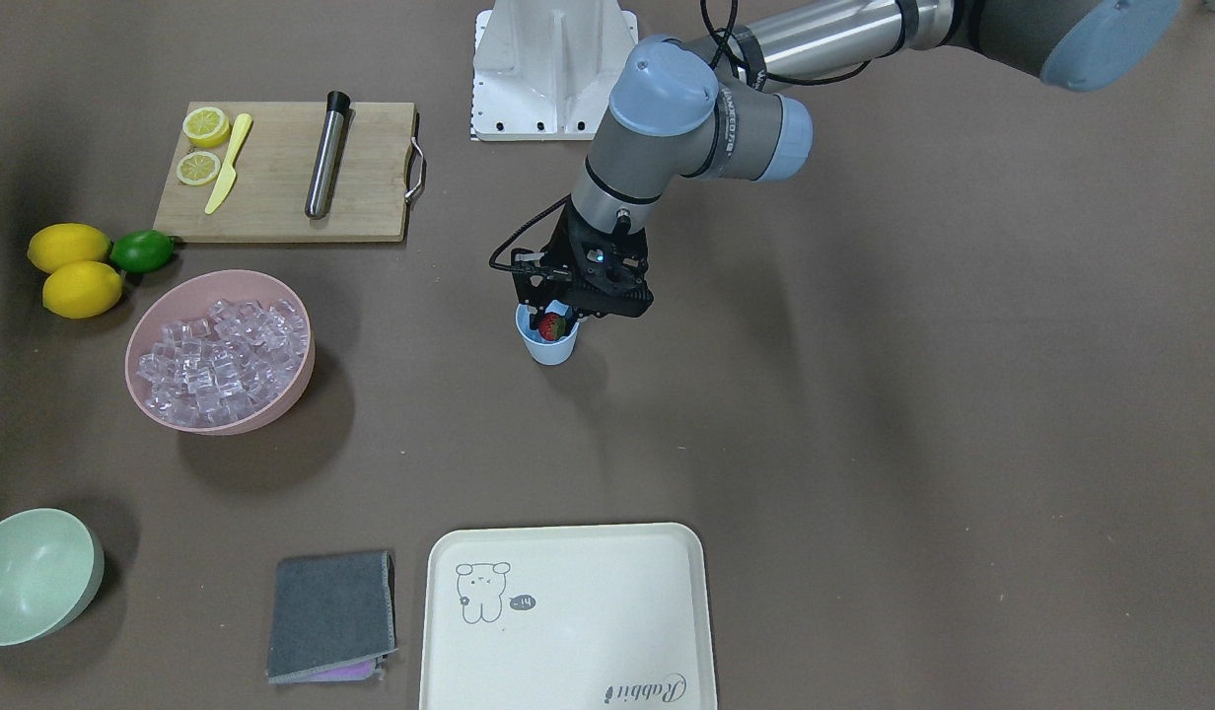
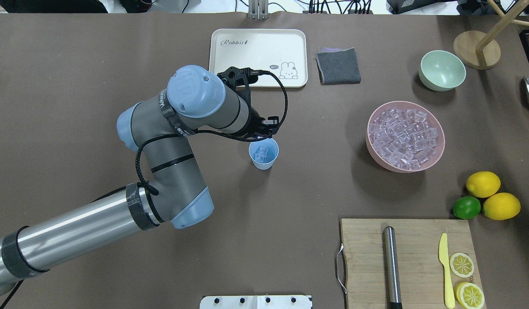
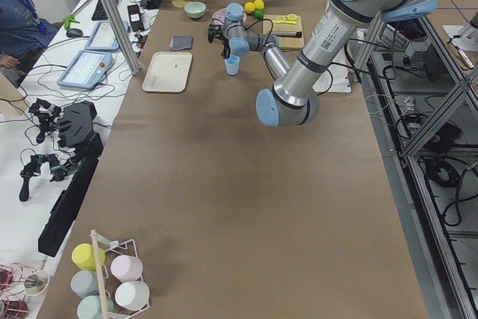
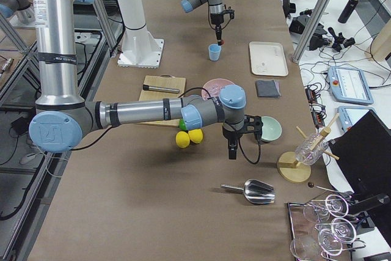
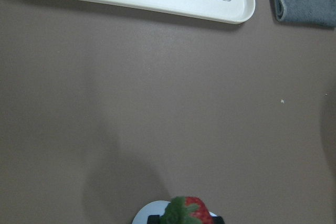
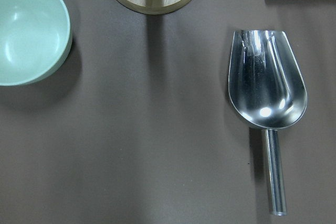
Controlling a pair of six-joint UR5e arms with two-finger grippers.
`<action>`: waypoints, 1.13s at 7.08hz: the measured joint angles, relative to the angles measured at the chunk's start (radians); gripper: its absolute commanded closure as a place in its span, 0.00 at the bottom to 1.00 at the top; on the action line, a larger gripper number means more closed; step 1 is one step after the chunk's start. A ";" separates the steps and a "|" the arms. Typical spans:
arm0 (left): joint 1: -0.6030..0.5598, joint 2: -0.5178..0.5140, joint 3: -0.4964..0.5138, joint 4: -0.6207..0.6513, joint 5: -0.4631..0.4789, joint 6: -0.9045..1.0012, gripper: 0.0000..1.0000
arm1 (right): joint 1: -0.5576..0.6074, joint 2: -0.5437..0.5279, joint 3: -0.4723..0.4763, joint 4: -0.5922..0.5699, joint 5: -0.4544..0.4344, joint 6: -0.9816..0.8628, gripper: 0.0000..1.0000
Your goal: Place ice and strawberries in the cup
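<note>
The light blue cup point(image 1: 548, 347) stands mid-table, and the overhead view shows a few ice cubes point(image 2: 261, 153) inside it. My left gripper point(image 1: 559, 314) hangs right over the cup's mouth, shut on the red strawberry point(image 1: 552, 326). The strawberry's green cap point(image 5: 178, 212) shows at the bottom of the left wrist view, with the cup rim under it. A pile of ice point(image 1: 223, 360) fills the pink bowl point(image 1: 164, 409). My right gripper point(image 4: 232, 151) shows in the exterior right view and at the top edge of the exterior left view, hovering beside the pale green bowl point(image 4: 269, 129). I cannot tell whether it is open or shut.
A metal scoop point(image 6: 268, 85) lies below the right wrist. A cream tray point(image 1: 568, 616) and a grey cloth point(image 1: 331, 616) lie on the table's operator side. A cutting board point(image 1: 287, 173) bears lemon slices, a knife and a metal muddler. Lemons point(image 1: 80, 288) and a lime point(image 1: 142, 250) sit beside it.
</note>
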 measured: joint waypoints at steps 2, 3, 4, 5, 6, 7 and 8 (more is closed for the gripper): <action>0.015 0.001 -0.005 0.004 0.000 -0.001 0.26 | 0.001 -0.001 0.001 0.000 0.000 0.000 0.00; 0.017 0.002 -0.006 0.005 0.000 -0.001 0.13 | 0.004 -0.002 0.003 0.000 0.002 0.000 0.00; 0.018 0.003 -0.008 0.005 0.000 -0.001 0.09 | 0.006 -0.003 0.004 0.000 0.004 0.000 0.00; 0.018 0.004 -0.014 0.006 0.000 -0.001 0.05 | 0.007 -0.003 0.005 0.000 0.005 0.000 0.00; 0.014 0.007 -0.032 0.009 0.000 0.000 0.03 | 0.007 -0.003 0.005 0.000 0.006 0.000 0.00; 0.004 0.017 -0.060 0.016 -0.002 0.003 0.03 | 0.008 -0.001 0.005 0.000 0.009 0.000 0.00; -0.023 0.054 -0.098 0.021 -0.008 0.019 0.03 | 0.008 0.000 0.006 0.000 0.016 0.000 0.00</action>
